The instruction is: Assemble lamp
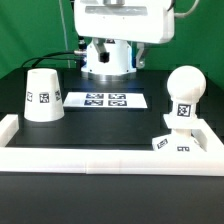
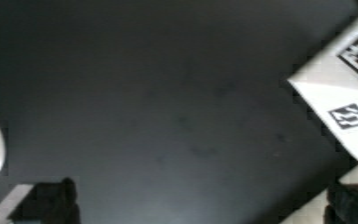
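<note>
White raised border rail (image 1: 110,158): seen nearest the camera in the exterior view, laid along the front edge of the black worktop (image 1: 100,128), with short returns at both ends

Lamp base (image 1: 178,141): small flat square white part with tags on its edge, placed in the front corner at the exterior view's right, against the rail

Bulb (image 1: 185,92): round white ball on a short tagged stem, stood upright on the base, at the exterior view's right

Shade (image 1: 43,95): white truncated cone with several square tags, set with its wide end down on the worktop at the exterior view's left, well apart from bulb and base

Marker board (image 1: 106,100): thin flat white strip printed with tags, lying between shade and bulb, toward the rear; the part with two tags seen in the wrist view (image 2: 350,95) is the lamp base

Gripper (image 2: 194,200): both dark fingertips (image 2: 48,198) are seen widely spread in the wrist view, nothing held between them, above bare worktop; in the exterior view the arm's white body (image 1: 120,22) is seen raised behind the marker board
</note>
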Robot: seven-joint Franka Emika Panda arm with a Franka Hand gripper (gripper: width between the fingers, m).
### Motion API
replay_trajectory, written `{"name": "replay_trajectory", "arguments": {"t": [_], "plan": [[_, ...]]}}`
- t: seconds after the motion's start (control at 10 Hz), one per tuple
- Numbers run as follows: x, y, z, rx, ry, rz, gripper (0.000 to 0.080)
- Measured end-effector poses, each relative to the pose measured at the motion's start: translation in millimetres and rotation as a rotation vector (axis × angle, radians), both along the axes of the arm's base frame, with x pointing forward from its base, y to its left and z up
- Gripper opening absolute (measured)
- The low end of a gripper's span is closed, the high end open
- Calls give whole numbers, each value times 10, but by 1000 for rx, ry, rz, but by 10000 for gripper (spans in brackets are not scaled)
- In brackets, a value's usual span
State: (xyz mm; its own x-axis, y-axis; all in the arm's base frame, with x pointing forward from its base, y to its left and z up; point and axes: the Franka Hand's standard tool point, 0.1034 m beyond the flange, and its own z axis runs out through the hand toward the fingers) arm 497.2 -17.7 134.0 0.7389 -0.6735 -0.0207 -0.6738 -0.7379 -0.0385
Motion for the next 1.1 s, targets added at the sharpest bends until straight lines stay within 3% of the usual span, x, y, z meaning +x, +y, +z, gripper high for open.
{"name": "replay_trajectory", "arguments": {"t": [0.3, 0.7, 1.1], "plan": [[-44, -414, -59, 59, -31, -42, 699], [-67, -409, -76, 55, -30, 6, 699], [-343, -809, -199, 26, -32, 124, 699]]}}
